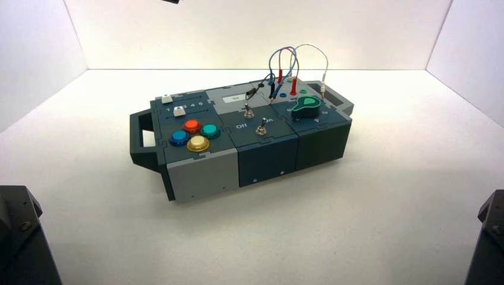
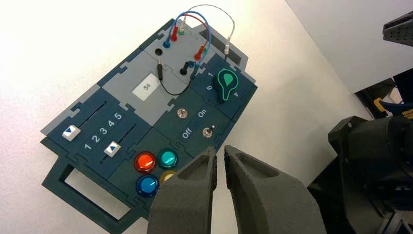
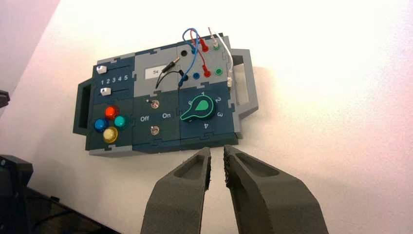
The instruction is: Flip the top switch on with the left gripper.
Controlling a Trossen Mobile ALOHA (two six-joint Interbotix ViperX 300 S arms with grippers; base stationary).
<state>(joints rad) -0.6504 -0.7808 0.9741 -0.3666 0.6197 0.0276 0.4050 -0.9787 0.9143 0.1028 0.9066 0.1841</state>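
Note:
The top switch [image 1: 248, 110] is a tiny silver toggle on the box's dark middle panel, on the far side of the "Off"/"On" lettering, and its twin [image 1: 261, 127] stands nearer the front. The top switch also shows in the left wrist view [image 2: 182, 113] and the right wrist view [image 3: 154, 103]. My left gripper [image 2: 219, 148] hangs above the table in front of the box, well short of the switches. Its fingers stand nearly together and hold nothing. My right gripper [image 3: 217, 148] hangs back on the box's front right side, fingers close together and empty.
The box [image 1: 202, 172] stands turned on the white table. It bears coloured buttons [image 1: 194, 135], two sliders [image 1: 177, 111], a green pointer knob [image 1: 307, 107] and looped wires [image 1: 291, 62]. Both arm bases sit at the near corners: left [image 1: 18, 237], right [image 1: 490, 237].

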